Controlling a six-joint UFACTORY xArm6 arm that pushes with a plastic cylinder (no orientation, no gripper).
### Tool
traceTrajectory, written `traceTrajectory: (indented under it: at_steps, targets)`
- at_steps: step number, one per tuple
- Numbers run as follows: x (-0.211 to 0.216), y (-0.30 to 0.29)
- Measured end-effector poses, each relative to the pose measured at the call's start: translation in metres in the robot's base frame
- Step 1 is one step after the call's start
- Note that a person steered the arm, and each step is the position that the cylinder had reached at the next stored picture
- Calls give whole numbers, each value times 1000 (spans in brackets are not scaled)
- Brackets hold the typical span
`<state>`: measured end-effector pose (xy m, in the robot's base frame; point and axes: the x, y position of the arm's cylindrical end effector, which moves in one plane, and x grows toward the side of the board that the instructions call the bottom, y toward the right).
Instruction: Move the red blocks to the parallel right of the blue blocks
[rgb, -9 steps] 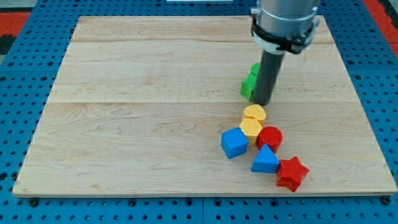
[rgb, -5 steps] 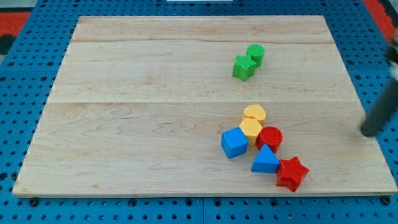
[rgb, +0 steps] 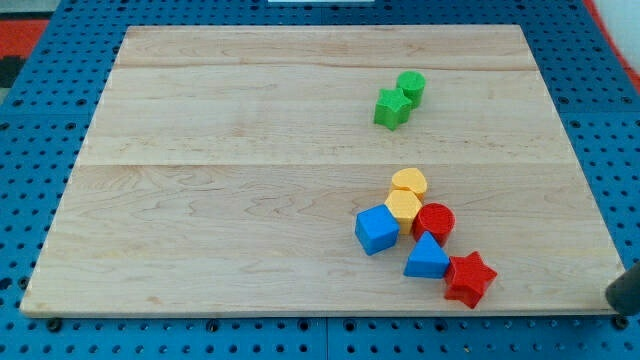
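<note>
My tip (rgb: 619, 303) retreated to bottom-right corner.

Surface (rgb: 250, 200): pale wooden board, roughly square, made of several planks joined edge to edge, the seams running from the view's left to the view's right; grain fine and light, finish matt, evenly lit with only soft, short shadows. Base (rgb: 40, 130): blue perforated panel beneath and around the board, with regular rows of small round holes, showing as a border on the view's left, right and bottom. Red area (rgb: 20, 35): a patch at the view's top left corner, beyond the blue panel; a like red patch (rgb: 615, 20) at the top right corner. White strip (rgb: 320, 3): a thin pale band along the view's top edge, centre.
</note>
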<state>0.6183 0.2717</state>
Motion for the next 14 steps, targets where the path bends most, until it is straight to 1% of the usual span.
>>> traceTrajectory:
  at_steps: [1,2,3,4,5,6,7,8,10,11,12,13,14]
  targets:
    - [0,-14]
    - [0,-53]
    - [0,-113]
    - [1,-137]
    - [0,-174]
    - [-13,-195]
    - [-26,-184]
    - [-5,-135]
    - [0,-119]
    - [0,-123]
    - [-6,-141]
    - [-18,-131]
    - [-20,-115]
